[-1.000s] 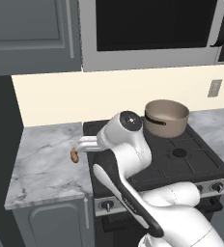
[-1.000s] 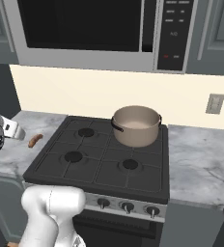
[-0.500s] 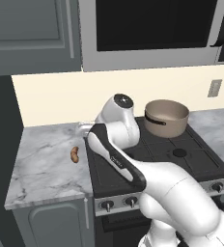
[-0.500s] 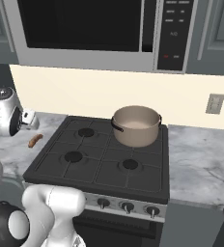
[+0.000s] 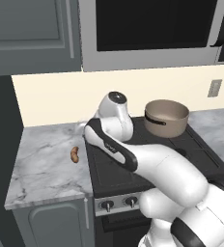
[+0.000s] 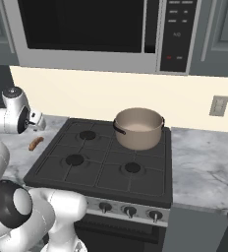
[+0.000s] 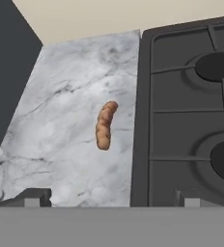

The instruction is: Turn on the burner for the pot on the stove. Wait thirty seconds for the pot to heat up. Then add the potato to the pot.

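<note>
The tan-brown pot (image 5: 166,117) (image 6: 138,127) stands lidless on the back right burner of the black stove (image 5: 206,155) (image 6: 103,170) (image 7: 181,120). Left of the stove, the orange-brown potato (image 5: 75,154) (image 6: 36,143) (image 7: 105,124) lies on the marble counter (image 7: 70,111). My gripper (image 6: 37,121) (image 7: 112,198) hangs above the counter near the stove's left edge, looking down at the potato. It is open, its two fingertips (image 7: 36,197) stand wide apart, and nothing is between them. The potato lies ahead of the fingertips, untouched.
Small dark knobs (image 6: 129,211) (image 5: 105,205) line the stove's silver front panel. A microwave (image 6: 96,29) hangs over the stove. More marble counter (image 6: 204,162) runs to the right, with a wall outlet (image 6: 217,106) above it. A dark wall (image 7: 7,72) borders the left counter.
The hand has swung up and back over the left counter, and the arm's elbow has shifted across the stove. The jaws stayed open; the potato and pot have not moved.
</note>
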